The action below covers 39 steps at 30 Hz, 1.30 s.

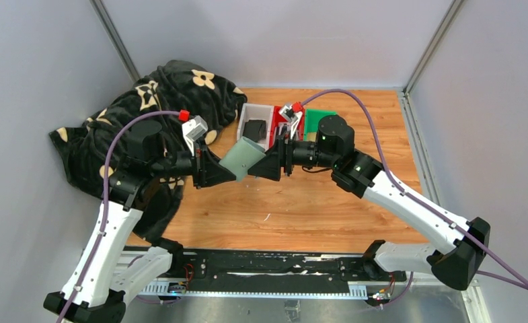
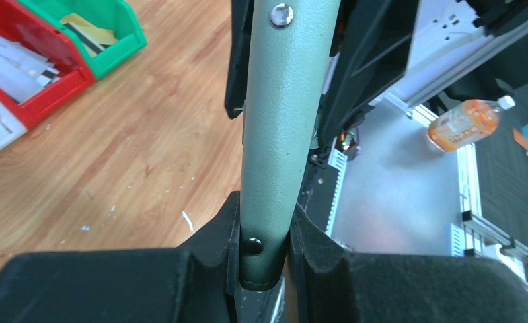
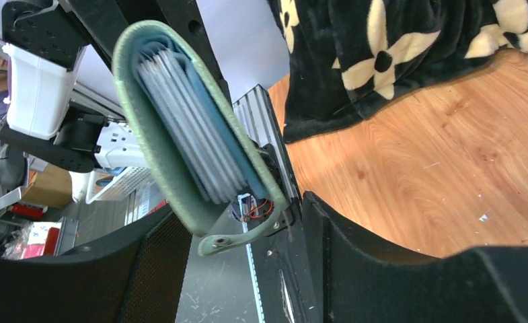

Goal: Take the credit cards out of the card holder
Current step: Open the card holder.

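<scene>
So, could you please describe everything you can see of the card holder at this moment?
The card holder is a sage grey-green wallet with pebbled, leather-like skin, folded into a U. Inside show paler teal pockets and grey edges of what look like cards. Its small tab with a snap hangs loose, unfastened. It is held above the wooden table, clamped at one end by the left gripper; the right gripper meets its other end, grip unclear.

No legible text or labels anywhere
</scene>
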### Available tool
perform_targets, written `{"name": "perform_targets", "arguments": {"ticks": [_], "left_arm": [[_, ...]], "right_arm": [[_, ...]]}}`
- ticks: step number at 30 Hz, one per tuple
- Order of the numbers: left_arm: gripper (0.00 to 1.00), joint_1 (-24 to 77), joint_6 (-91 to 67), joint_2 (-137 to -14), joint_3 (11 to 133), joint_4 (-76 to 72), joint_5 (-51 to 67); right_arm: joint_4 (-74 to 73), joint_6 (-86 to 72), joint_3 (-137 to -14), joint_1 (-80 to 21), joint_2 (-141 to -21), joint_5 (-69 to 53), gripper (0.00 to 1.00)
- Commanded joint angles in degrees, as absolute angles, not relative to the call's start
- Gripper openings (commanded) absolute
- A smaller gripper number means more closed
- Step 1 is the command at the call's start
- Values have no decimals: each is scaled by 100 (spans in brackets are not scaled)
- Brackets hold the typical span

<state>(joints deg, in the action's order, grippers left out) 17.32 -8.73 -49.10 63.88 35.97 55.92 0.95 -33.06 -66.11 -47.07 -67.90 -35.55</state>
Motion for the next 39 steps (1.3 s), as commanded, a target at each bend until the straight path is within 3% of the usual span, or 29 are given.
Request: {"name": "perform_targets", "arguments": {"ticks": [1,7,17,25,32,39], "left_arm": [[0,1696,-1305,-4783,6637,3224,6227],[0,1692,-1549,-4774,6748,3199,6658],[0,1696,-1860,-4736,6734,3099,6883],[0,1696,-1943,-4728,6743,3052,6784],[0,1696,-2036,-4733,6759,2954,6791],[0,1696,-2079,-4685,6718,2953,6969]], "right_arm": [[290,-3260,-6449,-4649,-6694,-3915,61],[189,-3073,-6299,-4649,-6559,-3955,54],[606,-3213,-6398,-4658,-6448,-4200,51],[754,-3034,-6430,-4930,-6392,-4285,61],[713,-2828,-6385,-4983,-6282,-4323,62],[848,-2826,-6438,-4983,-6250,-3730,49]]}}
